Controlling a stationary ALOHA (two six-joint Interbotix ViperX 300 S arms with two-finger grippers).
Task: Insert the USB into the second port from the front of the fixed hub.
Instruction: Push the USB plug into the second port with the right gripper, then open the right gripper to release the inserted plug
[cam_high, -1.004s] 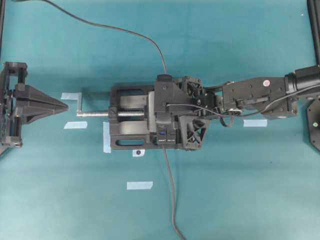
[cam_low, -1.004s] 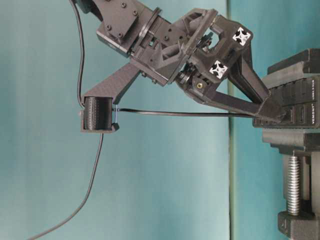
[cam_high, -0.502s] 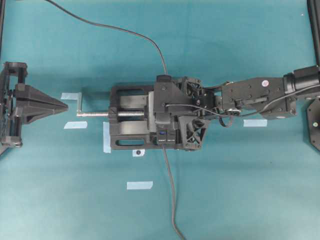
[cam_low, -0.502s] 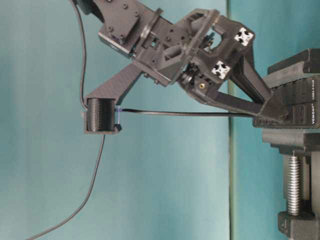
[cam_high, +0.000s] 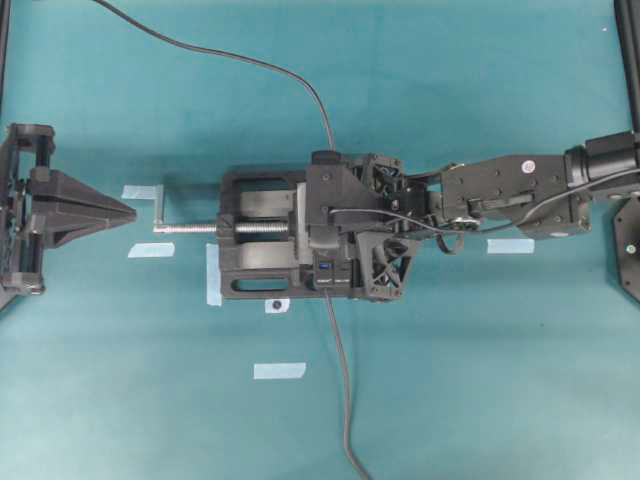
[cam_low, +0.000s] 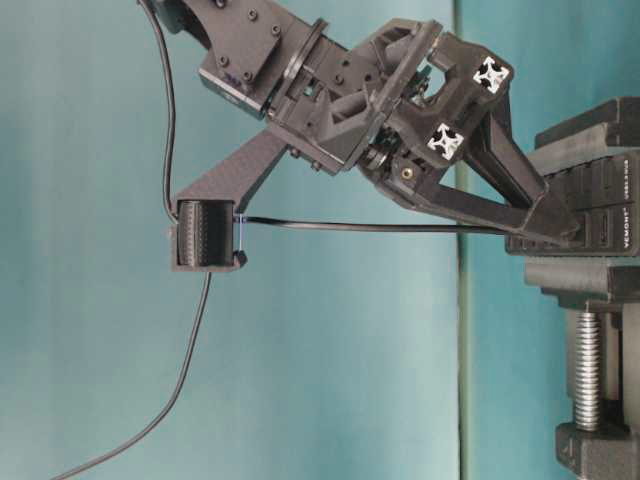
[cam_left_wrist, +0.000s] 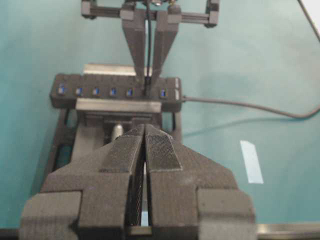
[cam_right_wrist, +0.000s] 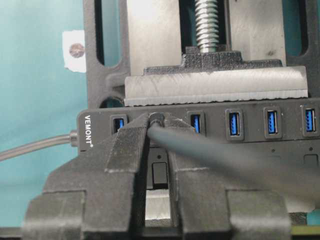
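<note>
Matte black throughout. Right arm (cam_high: 520, 195) built of boxy black segments with small screws, a white sticker with a red mark, and thin black cables looping along the top. Right gripper (cam_low: 545, 225) of ribbed 3D-printed plastic, with two white-faced rail ends on its carriage and long tapering fingers (cam_right_wrist: 125, 160) with finely grooved pads. Left gripper (cam_left_wrist: 145, 165) alike: black wedge fingers, ridged inner faces.
</note>
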